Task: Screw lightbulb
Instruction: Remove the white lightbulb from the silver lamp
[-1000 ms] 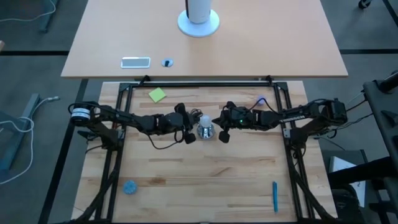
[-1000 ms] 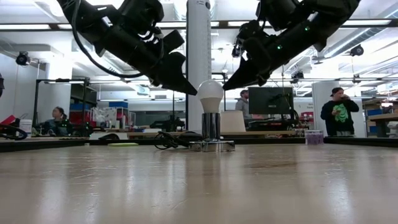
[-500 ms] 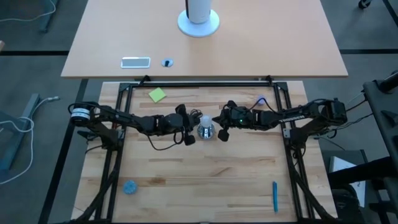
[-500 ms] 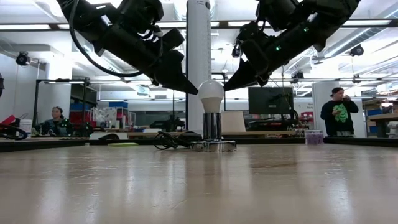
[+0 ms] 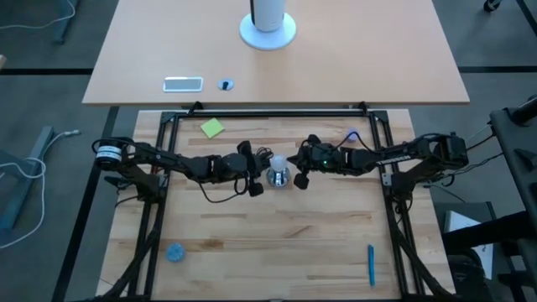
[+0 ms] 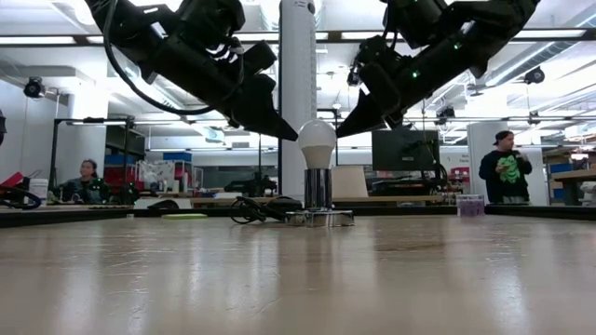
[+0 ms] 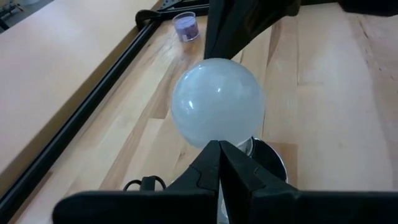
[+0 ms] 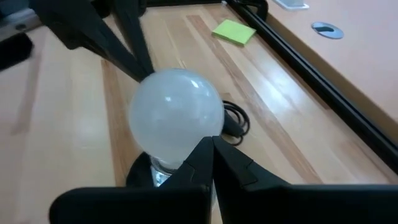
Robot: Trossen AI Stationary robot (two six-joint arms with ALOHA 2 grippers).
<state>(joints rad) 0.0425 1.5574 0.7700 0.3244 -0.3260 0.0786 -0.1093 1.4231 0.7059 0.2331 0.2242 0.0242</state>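
The whitish lightbulb (image 6: 317,142) stands upright, its narrow base in the socket of the round silver base (image 6: 318,218) at the table's middle. It also shows in the high view (image 5: 275,161). My left gripper (image 6: 291,135) is shut, with its tip at the bulb's left side. My right gripper (image 6: 343,130) is shut, with its tip at the bulb's right side. Both slant down toward the bulb. In the left wrist view the bulb (image 7: 217,102) sits just past my left gripper (image 7: 219,149). In the right wrist view the bulb (image 8: 176,118) sits just past my right gripper (image 8: 211,144). My left gripper's shut fingertips meet the bulb's rounded left side (image 6: 299,141), slanting down from the table's left; whether they press on it I cannot tell. My right gripper's shut fingertips meet the bulb's rounded right side (image 6: 334,138), slanting down from the table's right; whether they press on it I cannot tell.
A black cord (image 6: 256,209) lies by the silver base. A yellow note (image 5: 212,127) lies at the far left. A blue disc (image 5: 174,252) lies at the near left and a blue pen (image 5: 371,264) at the near right. A small purple cup (image 7: 185,26) stands near the far rail. People show in the room beyond.
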